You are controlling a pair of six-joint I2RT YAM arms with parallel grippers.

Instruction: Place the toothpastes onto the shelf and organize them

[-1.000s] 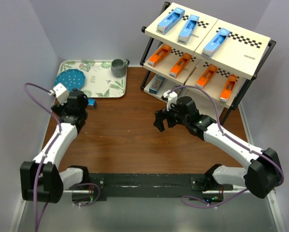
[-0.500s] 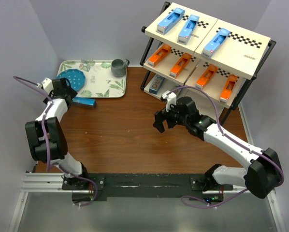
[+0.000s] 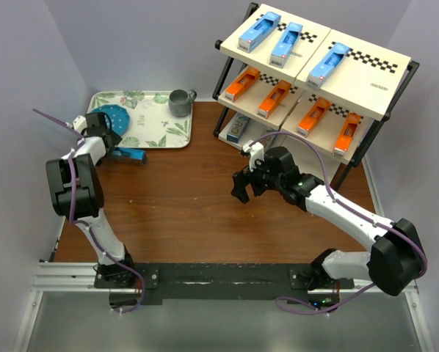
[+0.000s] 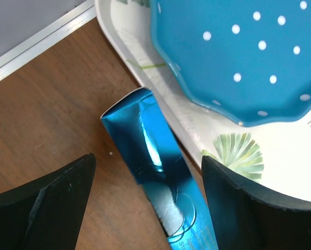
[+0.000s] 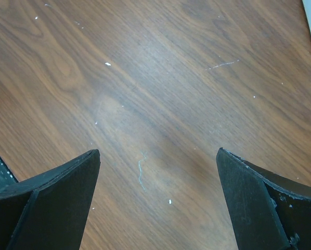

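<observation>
Shelving looks nearly finished, judging by how the boxes lie. The shelf [image 3: 366,81], standing well to the right of the leaf-patterned tray [image 3: 168,138] in the top view, carries three light blue toothpastes [image 3: 285,42] on its top tier and four orange toothpastes [image 3: 274,97] on the middle tier. A grey-and-teal box [image 3: 238,129] shows at the left end of the bottom tier, and another shows partly to its right, behind the right gripper.

One toothpaste is left off the shelf. This shiny blue box [image 3: 129,155] lies flat on the table [image 3: 183,213], along the tray's near-left edge, below the dotted blue plate [image 3: 106,117] that sits on the tray. Whether its long side touches the tray rim or lies just beside it, I cannot tell.

The left gripper [image 3: 114,150] hangs over this box at the tray's near-left corner. In the wrist view its jaws stand apart, one finger [image 4: 56,192] on the table side of the box [image 4: 160,198] and the other on the tray side, with a gap showing on each side, so nothing is gripped yet. What is left, I judge, is to close on this box, carry it away from the tray and set it on the shelf.

The right gripper [image 3: 241,187] hovers well apart from the tray, over bare wood, with its jaws wide and empty.
</observation>
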